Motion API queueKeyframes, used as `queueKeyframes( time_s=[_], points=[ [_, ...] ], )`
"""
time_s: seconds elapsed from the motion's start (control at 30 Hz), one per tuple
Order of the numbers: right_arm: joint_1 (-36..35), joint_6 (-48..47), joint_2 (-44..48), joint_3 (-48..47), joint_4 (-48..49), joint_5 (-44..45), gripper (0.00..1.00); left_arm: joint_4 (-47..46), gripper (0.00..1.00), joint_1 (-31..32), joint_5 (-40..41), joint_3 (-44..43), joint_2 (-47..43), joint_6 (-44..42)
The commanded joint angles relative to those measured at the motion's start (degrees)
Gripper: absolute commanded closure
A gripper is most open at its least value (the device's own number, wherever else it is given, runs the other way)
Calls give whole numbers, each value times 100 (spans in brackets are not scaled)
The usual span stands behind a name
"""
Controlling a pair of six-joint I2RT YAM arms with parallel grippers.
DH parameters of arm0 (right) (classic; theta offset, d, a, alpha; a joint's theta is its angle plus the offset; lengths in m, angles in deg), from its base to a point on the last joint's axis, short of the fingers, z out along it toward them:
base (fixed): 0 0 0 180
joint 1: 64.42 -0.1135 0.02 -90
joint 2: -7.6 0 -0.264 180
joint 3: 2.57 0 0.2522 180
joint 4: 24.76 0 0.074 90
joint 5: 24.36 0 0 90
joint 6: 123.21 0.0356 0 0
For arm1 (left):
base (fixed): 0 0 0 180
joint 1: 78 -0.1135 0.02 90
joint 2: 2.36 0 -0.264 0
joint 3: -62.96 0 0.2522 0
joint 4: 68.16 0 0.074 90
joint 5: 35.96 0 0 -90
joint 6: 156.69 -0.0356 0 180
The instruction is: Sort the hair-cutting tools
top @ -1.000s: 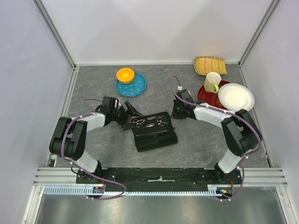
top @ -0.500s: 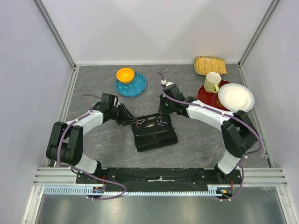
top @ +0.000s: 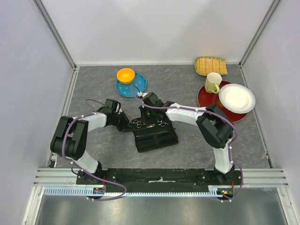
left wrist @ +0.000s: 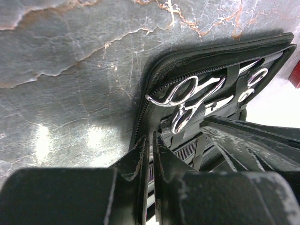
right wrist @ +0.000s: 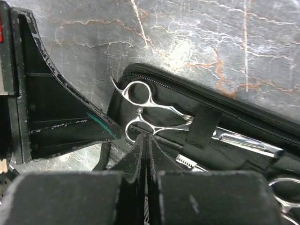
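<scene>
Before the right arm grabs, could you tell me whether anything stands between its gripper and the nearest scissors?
Nothing visible: the right gripper is at the rings of the scissors; only a strap crosses their blades.

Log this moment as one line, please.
zip case: open | left pincer: shut, at case edge | right pincer: shut, by ring end of scissors | scissors: strapped in case
</scene>
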Motion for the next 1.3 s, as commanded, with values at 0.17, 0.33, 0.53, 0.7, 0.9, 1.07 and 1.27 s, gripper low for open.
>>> queueKeyframes(
  time_s=[0.17,0.33,0.53,0.7,0.9,1.07,1.27],
  points=[
    [-246,-108,-410,-481,6,-61,100,144,91,39,459,-31,219,-444],
    [-272,-73,-603,-543,-249,342,100,197,92,48,520,-31,245,-462],
    [-272,181,-718,-736,-890,1696,100,337,92,48,661,-67,237,-515],
    [-272,340,-683,-763,-1321,2224,100,416,93,48,714,-128,219,-541],
    [-264,350,-622,-736,-1752,2330,100,522,93,39,810,-233,210,-603],
    [-255,165,-569,-745,-1954,2251,100,574,93,48,837,-295,201,-620],
    [-255,-107,-612,-929,-2279,2137,100,689,93,48,907,-462,210,-673]
  ],
)
